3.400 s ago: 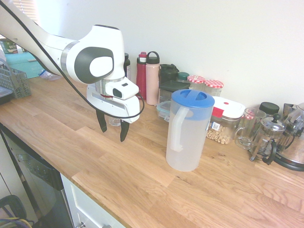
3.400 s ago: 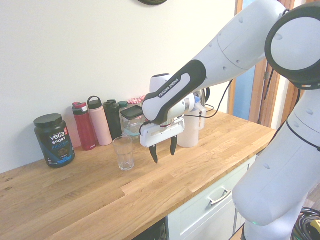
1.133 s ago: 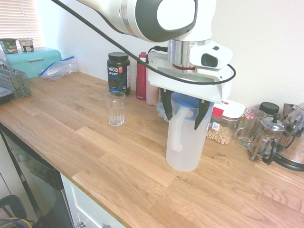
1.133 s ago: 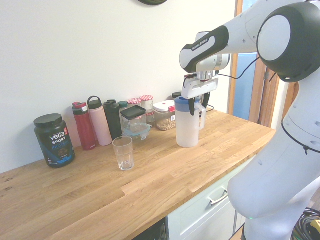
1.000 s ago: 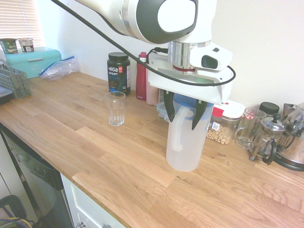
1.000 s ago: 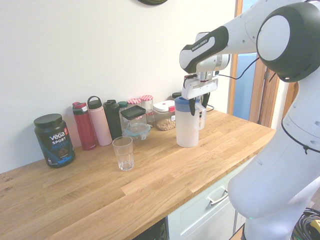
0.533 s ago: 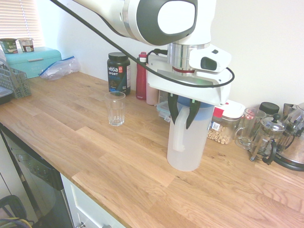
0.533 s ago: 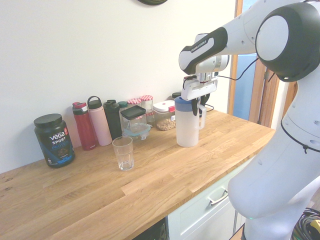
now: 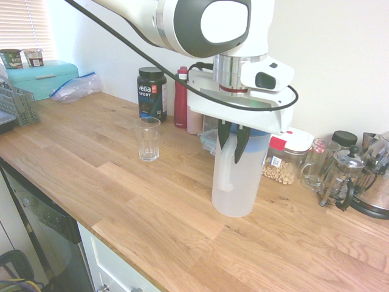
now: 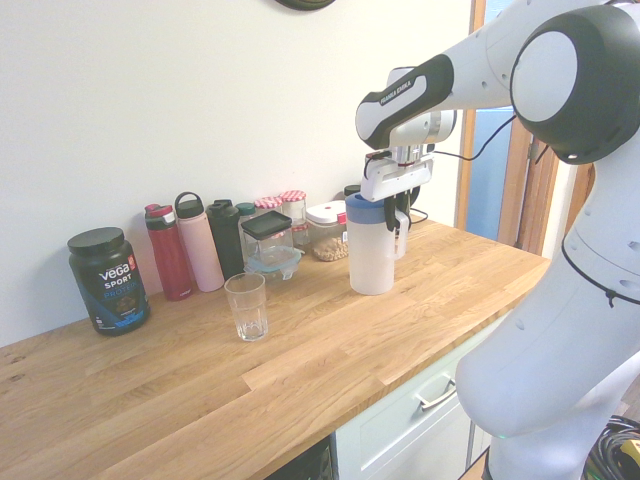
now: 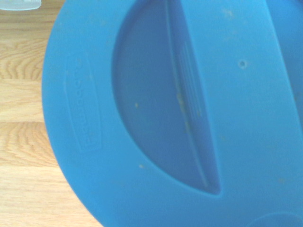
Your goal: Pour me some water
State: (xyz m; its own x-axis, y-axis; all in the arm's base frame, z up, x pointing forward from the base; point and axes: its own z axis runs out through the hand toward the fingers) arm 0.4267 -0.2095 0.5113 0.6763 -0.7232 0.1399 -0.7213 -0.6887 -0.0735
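A tall frosted jug with a blue lid stands on the wooden counter, right of centre. The water inside it is barely discernible through the frosted wall. My gripper comes down from above and is shut on the top of the jug's white handle. In the second exterior view the gripper sits at the jug's right side. The blue lid fills the wrist view. A small clear ribbed glass stands upright and empty to the jug's left, also seen as the glass nearer the camera.
Along the wall stand a black protein tub, red and pink bottles, jars, food boxes, a glass mug and a French press. A dish rack is at the far left.
The fingers have closed from wide open around the jug's top onto its handle. The jug has shifted very slightly on the counter. The glass has not moved.
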